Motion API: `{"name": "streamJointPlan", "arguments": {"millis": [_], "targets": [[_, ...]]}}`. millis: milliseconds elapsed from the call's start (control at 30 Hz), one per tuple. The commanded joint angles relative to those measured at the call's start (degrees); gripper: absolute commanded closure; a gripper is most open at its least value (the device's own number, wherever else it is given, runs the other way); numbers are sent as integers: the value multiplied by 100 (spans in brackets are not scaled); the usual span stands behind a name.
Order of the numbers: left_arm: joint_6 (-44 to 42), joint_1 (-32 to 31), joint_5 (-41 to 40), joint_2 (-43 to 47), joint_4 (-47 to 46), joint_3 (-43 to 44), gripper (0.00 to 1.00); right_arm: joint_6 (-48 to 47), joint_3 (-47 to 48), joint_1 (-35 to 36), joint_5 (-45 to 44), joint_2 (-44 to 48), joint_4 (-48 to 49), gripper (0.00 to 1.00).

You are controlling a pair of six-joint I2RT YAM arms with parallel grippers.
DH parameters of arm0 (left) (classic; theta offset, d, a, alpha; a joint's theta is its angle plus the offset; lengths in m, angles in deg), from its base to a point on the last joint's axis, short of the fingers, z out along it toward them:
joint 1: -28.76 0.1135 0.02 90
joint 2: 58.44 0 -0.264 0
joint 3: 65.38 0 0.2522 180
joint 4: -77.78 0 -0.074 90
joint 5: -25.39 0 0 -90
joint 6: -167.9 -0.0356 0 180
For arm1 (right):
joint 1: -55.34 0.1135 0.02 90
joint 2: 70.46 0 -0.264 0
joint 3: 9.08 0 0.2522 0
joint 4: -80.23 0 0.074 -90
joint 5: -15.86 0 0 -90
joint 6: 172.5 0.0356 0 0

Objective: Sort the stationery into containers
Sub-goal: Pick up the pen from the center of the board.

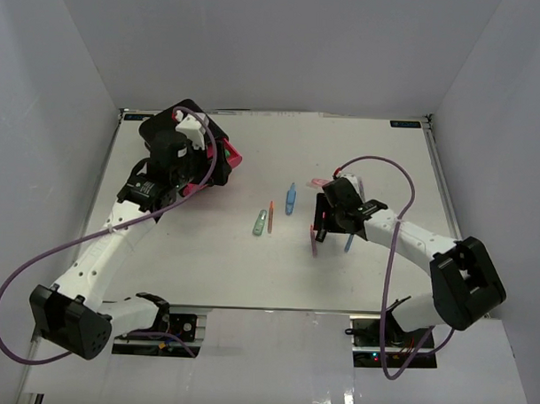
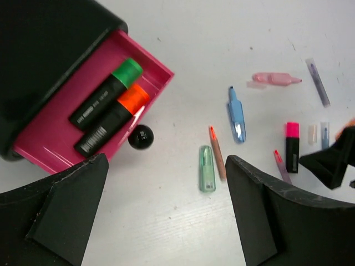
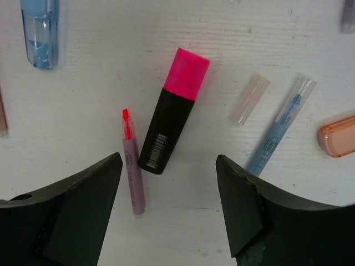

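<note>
Open right claw (image 3: 168, 166) hangs over the pink-capped highlighter (image 3: 172, 119) on the table (image 3: 222, 44) and should descend centred on its black body, seemingly just clear of the thin pen (image 3: 133, 172) beside it; left claw (image 2: 166, 160) is open over the drawer (image 2: 77, 83).

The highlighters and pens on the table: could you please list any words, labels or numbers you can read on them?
Nothing reads clearly enough to quote.
Green-capped highlighter: white print along the body, blurred.
Orange-capped highlighter: white print block, blurred.
Pink-capped highlighter: barcode label, too small to read.
Blue pen: dark print on the barrel, too small.
</note>
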Motion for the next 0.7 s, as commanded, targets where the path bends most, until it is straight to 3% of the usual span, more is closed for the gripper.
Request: {"name": "streamJointPlan", "arguments": {"millis": [0,467,667], "targets": [[339,5,318,403,-77,-340,2,492,379,50,-372,-334,15,26],[400,5,441,1037,3,-911,2,959,617,68,-636,-1319,296,39],[462,5,555,1055,2,-1035,2,1012,705,59,-811,-1522,322,51]]}}
